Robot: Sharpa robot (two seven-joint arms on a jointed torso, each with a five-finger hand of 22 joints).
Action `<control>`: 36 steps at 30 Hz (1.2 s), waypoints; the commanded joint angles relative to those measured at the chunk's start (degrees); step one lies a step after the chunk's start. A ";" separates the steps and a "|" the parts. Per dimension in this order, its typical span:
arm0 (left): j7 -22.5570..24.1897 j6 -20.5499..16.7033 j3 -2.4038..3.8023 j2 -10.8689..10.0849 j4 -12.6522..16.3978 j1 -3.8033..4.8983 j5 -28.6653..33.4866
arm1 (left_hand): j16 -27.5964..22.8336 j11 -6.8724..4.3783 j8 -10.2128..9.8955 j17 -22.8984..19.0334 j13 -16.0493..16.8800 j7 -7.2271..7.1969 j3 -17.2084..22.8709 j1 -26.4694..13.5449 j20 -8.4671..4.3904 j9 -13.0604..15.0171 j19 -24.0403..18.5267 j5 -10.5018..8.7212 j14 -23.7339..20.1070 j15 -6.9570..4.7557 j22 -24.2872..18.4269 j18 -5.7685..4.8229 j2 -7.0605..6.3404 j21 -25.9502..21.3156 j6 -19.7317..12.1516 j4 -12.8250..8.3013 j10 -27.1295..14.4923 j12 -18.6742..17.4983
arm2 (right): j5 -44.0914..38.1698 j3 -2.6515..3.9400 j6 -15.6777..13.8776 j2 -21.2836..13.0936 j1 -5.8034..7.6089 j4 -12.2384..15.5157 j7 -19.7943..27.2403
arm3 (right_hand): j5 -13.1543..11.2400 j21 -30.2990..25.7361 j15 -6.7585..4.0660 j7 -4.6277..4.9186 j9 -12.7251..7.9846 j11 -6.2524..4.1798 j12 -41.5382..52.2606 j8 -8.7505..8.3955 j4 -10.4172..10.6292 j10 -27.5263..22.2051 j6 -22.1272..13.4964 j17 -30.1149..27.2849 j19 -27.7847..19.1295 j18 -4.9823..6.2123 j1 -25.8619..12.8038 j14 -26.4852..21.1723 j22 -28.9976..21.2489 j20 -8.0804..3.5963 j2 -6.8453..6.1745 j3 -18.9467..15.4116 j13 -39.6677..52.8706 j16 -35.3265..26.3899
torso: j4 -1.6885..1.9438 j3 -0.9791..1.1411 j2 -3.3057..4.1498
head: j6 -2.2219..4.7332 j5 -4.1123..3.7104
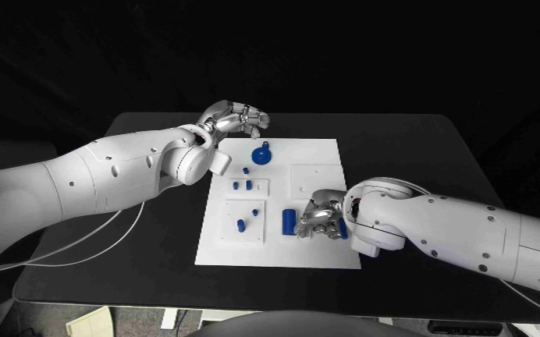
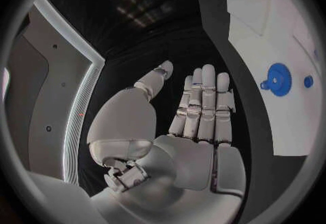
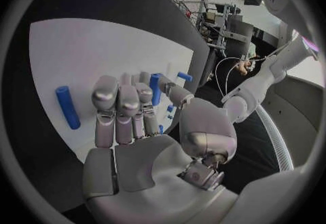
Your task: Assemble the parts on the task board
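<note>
The white task board (image 1: 321, 157) lies mid-table. A blue gear (image 1: 261, 154) sits near its far edge, also seen in the left wrist view as the gear (image 2: 277, 77). Small blue pegs (image 1: 243, 185) stand left of centre. A blue cylinder (image 1: 289, 221) lies near the front, and the right wrist view shows the cylinder (image 3: 67, 107) clear of the fingers. My right hand (image 1: 321, 216) is over the board's near right part. Its thumb and a finger are part open near a blue peg (image 3: 155, 88). My left hand (image 1: 234, 118) hovers past the board's far left corner, fingers close together and partly curled, holding nothing.
The black table (image 1: 417, 150) extends around the board on all sides. More small blue pegs (image 1: 242, 225) stand in the board's near left block. A thin white cable (image 1: 112, 239) runs along the left side of the table.
</note>
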 commanded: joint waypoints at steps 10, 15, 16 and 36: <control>0.32 0.74 0.04 0.08 -0.03 0.02 -0.09 | -0.27 0.08 0.24 0.11 -0.09 0.07 -0.02 -0.48 0.05 -0.07 -0.01 -0.04 0.39 0.20 0.10 1.17 0.12 -0.33 -0.23 0.31 -0.26 0.09 | -0.58 -0.04 0.02 -0.73 -0.26 0.38 0.62 | -1.08 0.17 -0.16 0.00 -0.08 0.03 -0.36 -0.59 -1.61 0.56 0.10 0.16 0.11 6.55 -1.50 0.27 0.73 0.41 -2.48 -2.48 0.25 -0.45 | -0.01 0.02 -0.01 | 0.04 0.05; 0.32 0.80 0.04 0.05 -0.07 0.02 -0.09 | -0.29 0.08 0.24 0.13 -0.09 0.08 -0.02 -0.48 0.05 -0.07 -0.01 -0.04 0.40 0.20 0.12 1.17 0.13 -0.34 -0.24 0.31 -0.26 0.09 | 1.21 -0.02 -1.16 -2.41 -0.27 1.35 3.60 | -3.12 -0.06 -0.22 -0.02 -0.08 -0.01 -0.47 -0.74 -1.62 0.49 0.04 0.17 0.07 6.55 -1.53 0.26 0.59 0.26 -3.83 -3.07 0.34 -0.62 | 0.01 0.04 0.01 | 0.14 0.03; 0.32 0.79 0.04 0.04 -0.10 0.02 -0.09 | -0.29 0.08 0.24 0.13 -0.09 0.08 -0.02 -0.48 0.05 -0.08 -0.01 -0.03 0.40 0.20 0.12 1.17 0.12 -0.34 -0.24 0.31 -0.26 0.09 | 1.88 -0.02 -1.90 -3.02 -0.26 1.78 4.00 | -3.18 -0.08 -0.23 -0.01 -0.09 0.00 -0.48 -0.77 -1.62 0.48 -0.01 0.16 0.06 6.55 -1.47 0.25 0.57 0.24 -3.88 -3.05 0.35 -0.65 | 0.01 0.04 0.01 | 0.14 0.03; 0.40 0.87 0.04 -0.53 0.17 0.02 -0.09 | -0.34 0.07 0.22 0.18 -0.09 0.10 -0.07 -0.56 0.06 -0.09 0.00 -0.09 0.41 0.20 0.18 1.16 0.07 -0.38 -0.30 0.34 -0.22 0.12 | -7.89 1.58 -2.37 -13.54 1.40 5.05 2.45 | -3.43 -0.30 0.49 0.80 0.38 0.77 -0.11 -1.74 -2.85 0.74 -2.36 0.30 0.48 6.55 3.09 0.63 0.45 0.04 -3.86 -2.59 0.82 -0.81 | -0.09 0.10 0.00 | 0.82 -0.47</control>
